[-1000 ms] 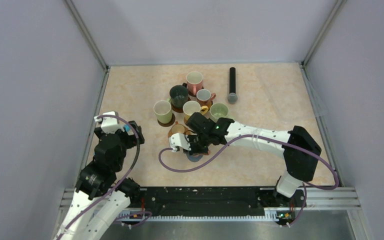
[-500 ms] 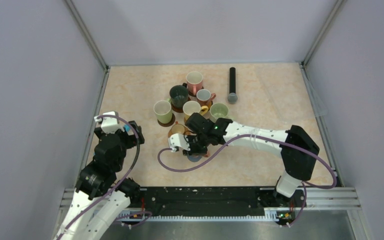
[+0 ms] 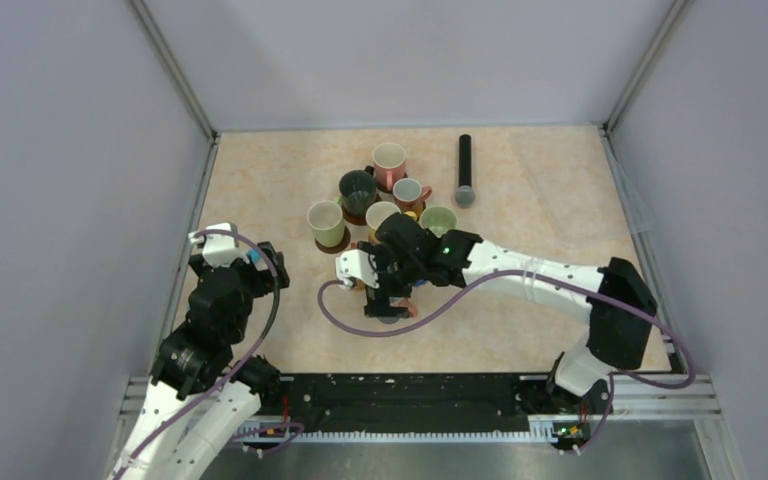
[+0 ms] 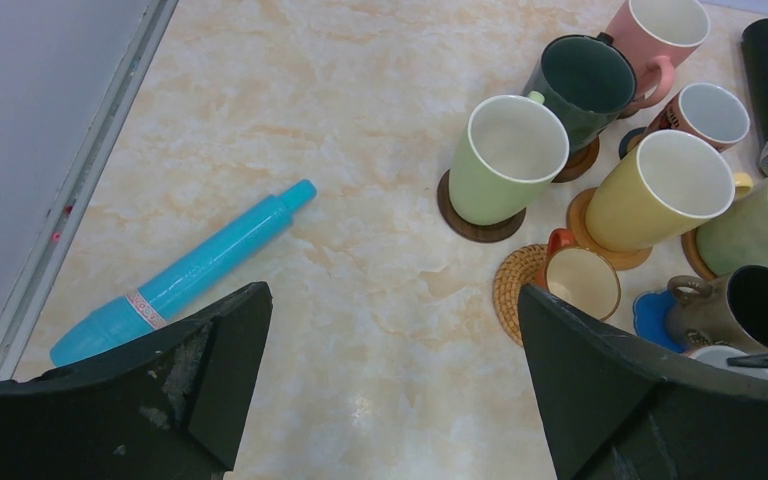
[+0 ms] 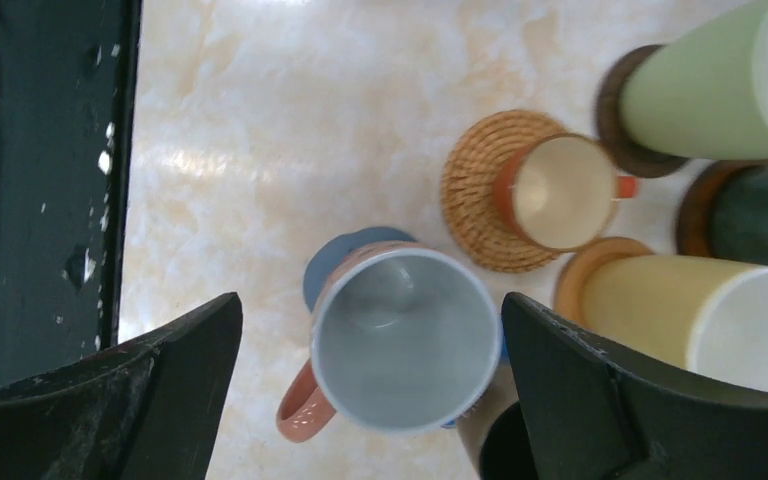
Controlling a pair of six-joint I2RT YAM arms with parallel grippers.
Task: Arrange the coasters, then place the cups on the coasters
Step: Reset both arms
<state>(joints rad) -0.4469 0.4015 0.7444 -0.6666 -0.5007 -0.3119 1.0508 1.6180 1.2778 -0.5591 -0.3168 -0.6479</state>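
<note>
My right gripper [image 5: 370,300] hangs open straight above a white-lined cup with a salmon handle [image 5: 405,340], its fingers clear of the rim on both sides. That cup stands on a grey-blue coaster [image 5: 345,252]. Beside it a small orange cup [image 5: 560,190] sits on a woven tan coaster [image 5: 475,200]. A yellow cup [image 4: 655,190], pale green cup [image 4: 505,155], dark green cup [image 4: 585,80], pink cup [image 4: 660,30] and dark brown cup [image 4: 750,305] stand clustered on coasters. My left gripper [image 4: 392,292] is open over bare table at the left.
A turquoise pen-like cylinder [image 4: 190,270] lies near the left rail. A black microphone with a grey tip [image 3: 465,170] lies at the back, right of the cups. My right arm [image 3: 530,275] stretches across the table from the right.
My right gripper has gone from shut to open, letting go of the salmon-handled cup on the grey-blue coaster, and has shifted slightly back. The left arm has not moved.
</note>
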